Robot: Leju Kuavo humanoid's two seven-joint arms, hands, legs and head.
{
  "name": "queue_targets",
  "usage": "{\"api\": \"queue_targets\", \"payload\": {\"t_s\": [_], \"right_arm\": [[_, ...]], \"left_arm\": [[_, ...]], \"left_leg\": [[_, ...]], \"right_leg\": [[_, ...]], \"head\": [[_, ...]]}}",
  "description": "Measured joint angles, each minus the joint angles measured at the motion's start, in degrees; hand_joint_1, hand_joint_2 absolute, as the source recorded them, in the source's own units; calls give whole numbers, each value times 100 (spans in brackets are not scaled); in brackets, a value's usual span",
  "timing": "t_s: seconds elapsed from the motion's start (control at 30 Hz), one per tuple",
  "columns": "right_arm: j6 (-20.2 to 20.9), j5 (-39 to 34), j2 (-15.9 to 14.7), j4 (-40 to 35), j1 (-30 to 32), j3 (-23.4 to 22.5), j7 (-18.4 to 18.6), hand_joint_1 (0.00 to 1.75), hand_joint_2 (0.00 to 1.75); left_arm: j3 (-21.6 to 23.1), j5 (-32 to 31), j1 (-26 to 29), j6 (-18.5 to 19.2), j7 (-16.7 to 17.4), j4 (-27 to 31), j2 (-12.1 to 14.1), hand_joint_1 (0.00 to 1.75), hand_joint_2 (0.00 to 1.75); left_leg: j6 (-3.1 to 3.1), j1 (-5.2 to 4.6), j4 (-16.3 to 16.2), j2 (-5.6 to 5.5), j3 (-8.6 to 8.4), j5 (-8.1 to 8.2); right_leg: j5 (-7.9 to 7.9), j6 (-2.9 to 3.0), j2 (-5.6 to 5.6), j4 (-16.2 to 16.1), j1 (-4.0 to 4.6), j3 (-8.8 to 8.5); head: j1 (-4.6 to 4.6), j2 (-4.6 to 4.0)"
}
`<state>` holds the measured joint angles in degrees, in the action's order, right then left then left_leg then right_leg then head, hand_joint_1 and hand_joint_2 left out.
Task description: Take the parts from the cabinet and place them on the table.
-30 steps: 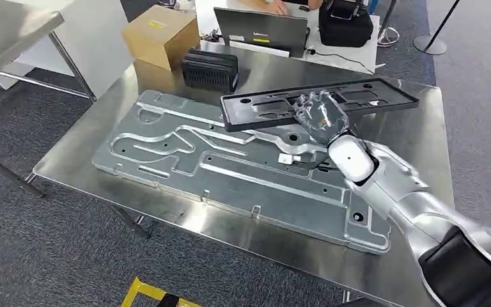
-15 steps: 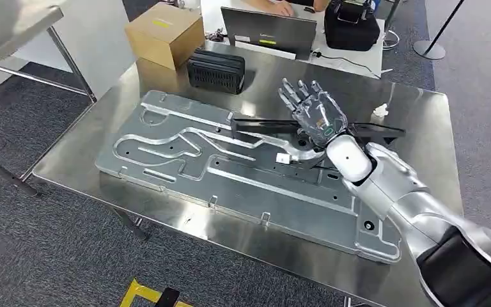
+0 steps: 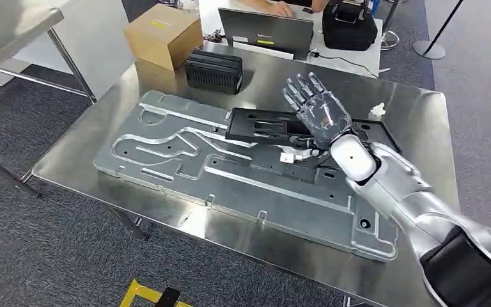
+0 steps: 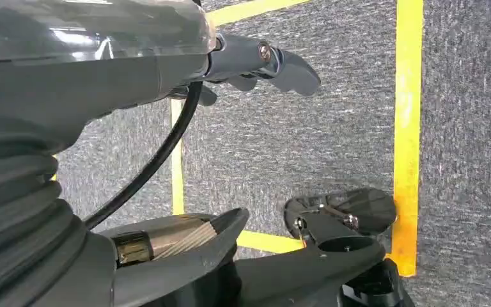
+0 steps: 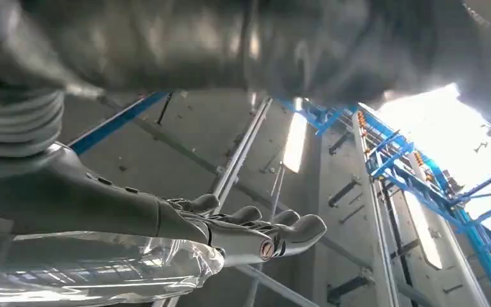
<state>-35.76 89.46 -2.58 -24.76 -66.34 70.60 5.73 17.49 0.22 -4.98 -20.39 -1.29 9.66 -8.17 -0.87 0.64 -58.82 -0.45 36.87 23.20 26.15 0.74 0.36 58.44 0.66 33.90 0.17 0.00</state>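
A long flat black part lies on a large aluminium plate, which covers most of the steel table. My right hand hovers just over the black part's right half, palm turned up and fingers spread, holding nothing. In the right wrist view its fingers stretch out straight against the hall ceiling. My left hand hangs over grey carpet with yellow floor lines, thumb and fingers apart and nothing in them.
At the table's far edge stand a cardboard box, a black ribbed block and a laptop. A small white piece lies to the right of the black part. A black bag sits behind. Another table stands at far left.
A second ago my right hand held the black part raised. It has let go and spread its fingers, and the part has dropped at a tilt onto the aluminium plate.
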Motion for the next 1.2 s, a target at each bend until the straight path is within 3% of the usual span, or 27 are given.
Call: {"api": "queue_targets", "payload": {"t_s": [0.03, 0.57, 0.73, 0.77, 0.8, 0.83, 0.87, 0.93, 0.97, 1.0, 1.03, 1.07, 1.13, 1.17, 1.2], "right_arm": [[-2, 0, -22, -2, -1, -20, 15, 0, 0], [24, 0, -31, -9, -126, -107, -70, 0, 0], [24, 0, -31, -9, -124, -107, -74, 0, 0], [24, 0, -31, -9, -124, -107, -74, 0, 0], [26, 0, -31, -9, -130, -107, -81, 0, 0], [26, 0, -37, -9, -118, -107, -83, 0, 0], [28, 0, -59, -11, -128, -107, -94, 0, 0], [35, 0, -68, -15, -108, -107, -114, 0, 0], [39, 0, -74, -17, -74, -107, -120, 0, 0], [46, 0, -85, -17, -43, -107, -122, 0, 0], [50, 2, -92, -17, -26, -107, -125, 0, 0], [50, 0, -94, -20, -28, -107, -125, 0, 0], [50, 0, -94, -33, -42, -107, -127, 0, 0], [52, 0, -94, -52, -47, -109, -125, 0, 0], [52, 0, -94, -68, -39, -109, -138, 0, 0]], "left_arm": [[0, 2, 0, 0, -15, 0, 0, 0, 0], [0, 2, -4, 127, -103, 0, 0, 0, 0], [0, 17, -2, 131, -116, 0, 0, 0, 0], [0, 17, -2, 131, -116, 0, 0, 0, 0], [0, 17, -2, 133, -116, 0, -11, 0, 0], [-2, 17, -5, 140, -116, 0, -17, 0, 0], [-2, 17, -7, 142, -116, 0, -17, 0, 0], [-2, 17, -13, 157, -118, 0, -24, 0, 0], [-2, 17, -13, 157, -118, 0, -24, 0, 0], [-2, 17, -11, 157, -118, 0, -22, 0, 0], [-4, 17, -7, 155, -118, 0, -22, 0, 0], [-4, 17, -7, 155, -118, 0, -24, 0, 0], [-4, 17, -11, 157, -118, 0, -26, 0, 0], [-6, 17, -17, 153, -118, 0, -11, 0, 0], [-7, 17, -23, 151, -118, 0, -26, 0, 0]], "left_leg": [[3, 1, 0, 1, -1, -2], [12, -3, 8, 0, -4, -3], [-27, -35, 1, -2, -6, 13], [-46, -42, 3, -5, -11, -14], [-77, 17, 93, 2, -42, -60], [-73, 52, 155, 37, -88, -102], [-110, 61, 209, 38, -103, -132], [-110, 75, 219, 50, -92, -140], [-103, 88, 216, 56, -82, -145], [-89, 108, 210, 55, -70, -154], [-67, 139, 195, 54, -51, -165], [-33, 171, 171, 53, -26, -170], [73, 239, 91, 51, 26, -157], [139, 224, 60, 36, 64, -161], [192, 225, 57, 28, 69, -185]], "right_leg": [[0, 1, 1, 3, 2, 1], [6, 8, 1, 13, -8, 11], [9, -25, 1, 7, -39, 5], [-14, -54, 2, -1, -45, -2], [-20, -71, 7, -6, 3, -13], [65, -74, 22, 37, -25, -6], [255, -126, 11, 219, -26, 73], [724, -219, 3, 1037, -101, 409], [880, -263, 0, 1426, -144, 566], [908, -303, -3, 1653, -187, 647], [779, -354, -5, 1573, -236, 588], [567, -405, -10, 1260, -279, 418], [132, -526, -44, 213, -383, -165], [277, -574, -5, 11, -355, -264], [142, -435, 70, 119, -311, -189]], "head": [[0, 0], [0, 0], [0, 0], [-2, 0], [0, 0], [-7, 0], [35, 0], [31, 0], [31, 0], [31, 0], [33, 0], [31, 0], [33, 0], [48, 0], [24, 0]]}}
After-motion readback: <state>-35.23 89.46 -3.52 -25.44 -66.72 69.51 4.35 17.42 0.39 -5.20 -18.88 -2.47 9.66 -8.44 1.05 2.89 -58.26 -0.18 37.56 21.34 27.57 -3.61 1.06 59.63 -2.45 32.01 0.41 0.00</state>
